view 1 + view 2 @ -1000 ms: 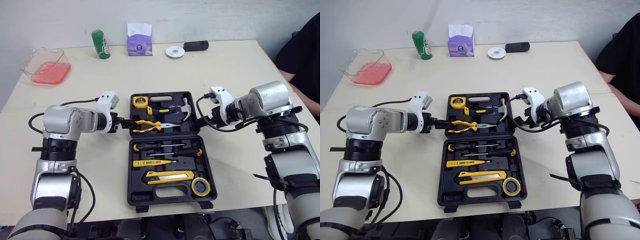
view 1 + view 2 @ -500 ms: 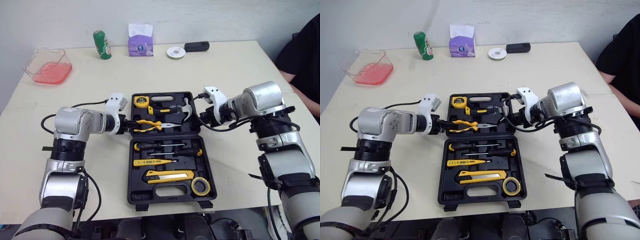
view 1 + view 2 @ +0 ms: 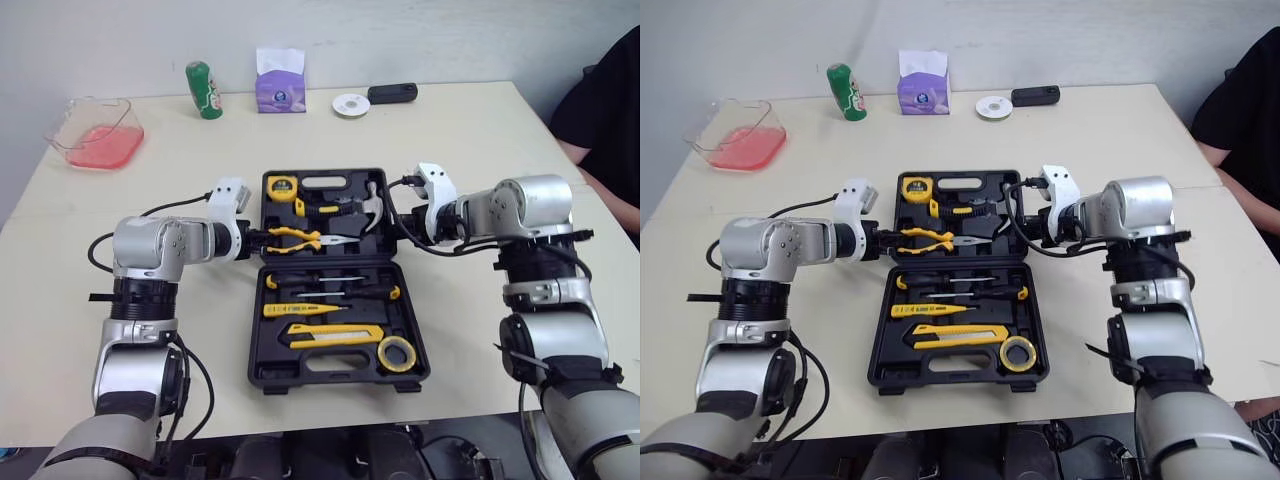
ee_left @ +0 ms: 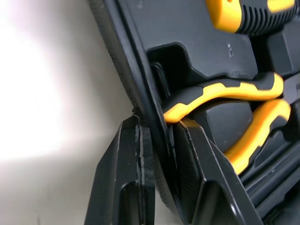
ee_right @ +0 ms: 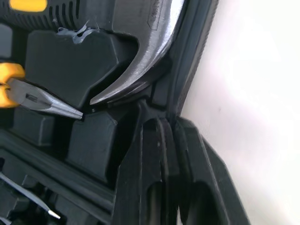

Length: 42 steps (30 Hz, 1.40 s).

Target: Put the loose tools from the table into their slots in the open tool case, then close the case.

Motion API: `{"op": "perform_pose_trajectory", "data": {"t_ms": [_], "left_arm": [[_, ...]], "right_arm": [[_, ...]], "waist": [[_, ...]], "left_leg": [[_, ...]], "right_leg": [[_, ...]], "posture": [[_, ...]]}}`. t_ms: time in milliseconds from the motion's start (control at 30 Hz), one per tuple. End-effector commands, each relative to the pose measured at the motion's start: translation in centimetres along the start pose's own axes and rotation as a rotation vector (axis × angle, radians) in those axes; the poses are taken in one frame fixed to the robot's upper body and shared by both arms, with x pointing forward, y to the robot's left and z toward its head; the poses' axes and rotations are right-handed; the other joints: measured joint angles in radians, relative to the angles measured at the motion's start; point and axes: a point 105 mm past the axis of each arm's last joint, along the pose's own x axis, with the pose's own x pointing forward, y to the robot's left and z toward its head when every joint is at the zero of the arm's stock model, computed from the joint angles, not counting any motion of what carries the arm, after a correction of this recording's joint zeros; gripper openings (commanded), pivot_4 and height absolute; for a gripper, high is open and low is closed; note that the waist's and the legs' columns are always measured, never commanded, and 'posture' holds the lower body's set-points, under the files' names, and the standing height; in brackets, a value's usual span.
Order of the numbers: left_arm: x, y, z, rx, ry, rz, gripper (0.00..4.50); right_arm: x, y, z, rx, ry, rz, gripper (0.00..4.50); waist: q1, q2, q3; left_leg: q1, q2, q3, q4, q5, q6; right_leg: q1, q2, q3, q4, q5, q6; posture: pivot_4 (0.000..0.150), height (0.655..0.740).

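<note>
The black tool case [image 3: 262, 345] lies open in the middle of the table. Its lid half [image 3: 325, 178] is tipped up a little and holds a tape measure [image 3: 281, 186], yellow pliers [image 3: 300, 238] and a hammer [image 3: 372, 203]. The base half holds screwdrivers [image 3: 330, 285], a yellow knife [image 3: 330, 330] and a tape roll [image 3: 397, 352]. My left gripper [image 3: 257, 243] is shut on the lid's left wall [image 4: 150, 89], one finger [image 4: 126, 159] outside and one inside. On the opposite side, my right gripper [image 3: 397, 232] pinches the lid's right wall [image 5: 187, 61] beside the hammer head [image 5: 140, 70].
Along the table's far side stand a green can [image 3: 202, 88], a purple tissue pack [image 3: 278, 78], a white disc [image 3: 350, 103] and a black device [image 3: 391, 93]. A clear tub of pink liquid [image 3: 95, 135] sits far left. A person in black [image 3: 600, 110] is at the right edge.
Both grippers moved in and shut on the lid's side walls. The lid, flat on the table before, now stands tipped up slightly.
</note>
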Motion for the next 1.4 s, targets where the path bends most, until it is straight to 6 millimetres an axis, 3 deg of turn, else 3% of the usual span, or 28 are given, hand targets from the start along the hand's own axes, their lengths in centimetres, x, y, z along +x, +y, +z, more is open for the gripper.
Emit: {"op": "perform_pose_trajectory", "data": {"t_ms": [33,200,300,433,500,600,733,867,967,1067,1133,1233,1333,1400], "left_arm": [[-1.8,-0.2,4.0,0.078,-0.24,-0.011,0.29],[-2.8,-0.3,6.1,0.194,-0.482,-0.028,0.18],[-3.2,0.3,6.0,0.288,-0.566,0.009,0.16],[-3.9,2.5,4.2,0.513,-0.648,0.17,0.16],[-4.8,2.9,4.2,0.583,-0.73,0.224,0.16],[-5.1,2.5,2.2,0.752,-0.731,0.207,0.16],[-5.6,2.8,0.6,0.732,-0.753,0.226,0.16],[-6.2,3.1,-0.7,0.795,-0.713,0.231,0.16],[-6.4,3.0,-1.8,0.814,-0.678,0.188,0.16],[-6.3,2.5,-3.3,0.846,-0.629,0.099,0.16],[-6.5,2.4,-3.5,0.821,-0.639,0.086,1.01],[-7.9,3.6,-3.9,0.767,-0.598,0.114,2.15],[-9.8,4.6,-5.1,0.716,-0.526,0.104,3.59],[-11.1,5.1,-5.8,0.676,-0.486,0.102,3.63]], "right_arm": [[-1.9,0.8,3.6,-0.124,-0.257,0.005,0.0],[-2.7,0.4,4.4,-0.145,-0.418,-0.029,0.0],[-3.2,0.3,3.9,-0.39,-0.518,-0.101,0.0],[-2.8,-0.7,1.5,-0.672,-0.609,-0.185,0.0],[-2.7,-1.5,0.4,-0.845,-0.639,-0.242,0.0],[-2.7,-2.2,-1.6,-1.079,-0.663,-0.299,0.0],[-3.2,-2.3,-3.7,-1.31,-0.7,-0.307,0.0],[-2.7,-3.5,-5.9,-1.39,-0.62,-0.273,0.0],[-2.6,-3.2,-6.6,-1.436,-0.623,-0.24,0.0],[-2.1,-3.2,-8.1,-1.466,-0.582,-0.195,0.0],[-2.4,-3.3,-8.4,-1.446,-0.59,-0.193,0.0],[-3.5,-3.2,-8.5,-1.423,-0.606,-0.178,1.14],[-4.7,-3.6,-9.7,-1.42,-0.555,-0.141,2.7],[-5.5,-4.3,-10.5,-1.371,-0.517,-0.132,3.8]], "waist": [[-0.002,0.0,0.0],[-0.003,0.0,0.0],[0.0,0.0,0.0],[-0.002,0.0,0.0],[-0.002,-0.002,0.001],[-0.003,-0.003,0.001],[-0.002,-0.004,0.001],[-0.003,-0.004,0.001],[-0.004,-0.004,0.001],[-0.004,-0.004,0.0],[-0.004,-0.005,0.0],[0.002,-0.005,0.0],[0.0,-0.005,0.0],[-0.001,-0.005,0.0]], "left_leg": [[-0.001,0.0,0.0,0.0,0.0,0.0],[-0.002,-0.001,0.001,-0.001,0.0,0.0],[-0.006,-0.001,0.0,0.0,0.0,0.0],[-0.011,-0.004,0.001,0.0,0.0,0.0],[-0.011,-0.003,0.002,0.0,0.0,0.0],[-0.011,-0.002,0.002,0.002,0.001,0.002],[-0.009,0.0,0.002,0.003,0.001,0.002],[-0.007,0.0,0.001,0.004,0.001,0.002],[0.006,0.001,0.001,-0.001,0.001,0.002],[0.007,0.001,0.001,-0.001,0.001,0.002],[0.008,0.002,0.001,-0.001,0.001,0.002],[0.011,0.002,-0.001,-0.001,0.0,0.002],[0.011,0.002,-0.005,0.0,-0.001,0.003],[0.013,0.003,-0.005,-0.001,-0.001,0.003]], "right_leg": [[0.0,0.0,0.0,0.0,0.0,0.0],[-0.003,0.001,-0.001,-0.001,0.0,0.001],[-0.007,0.001,-0.002,-0.001,0.0,0.001],[-0.011,0.001,-0.002,-0.002,0.001,0.002],[-0.012,0.001,-0.002,-0.002,0.001,0.002],[-0.011,0.0,-0.002,-0.001,0.002,0.002],[-0.01,-0.001,-0.001,-0.001,0.002,0.002],[-0.008,-0.002,-0.002,-0.002,0.002,0.002],[0.006,-0.001,-0.002,-0.006,0.002,0.002],[0.007,-0.001,-0.002,-0.007,0.002,0.001],[0.008,-0.001,-0.002,-0.007,0.002,0.001],[0.014,-0.001,-0.003,-0.008,0.002,0.001],[0.018,-0.002,-0.002,-0.014,0.002,0.001],[0.019,-0.002,-0.002,-0.014,0.002,0.002]], "posture": [[0.15,0.74],[0.15,0.74],[0.15,0.74],[0.15,0.74],[0.15,0.74],[0.15,0.74],[0.15,0.74],[0.15,0.74],[0.15,0.74],[0.15,0.74],[0.15,0.74],[0.15,0.74],[0.15,0.74],[0.15,0.74]]}}
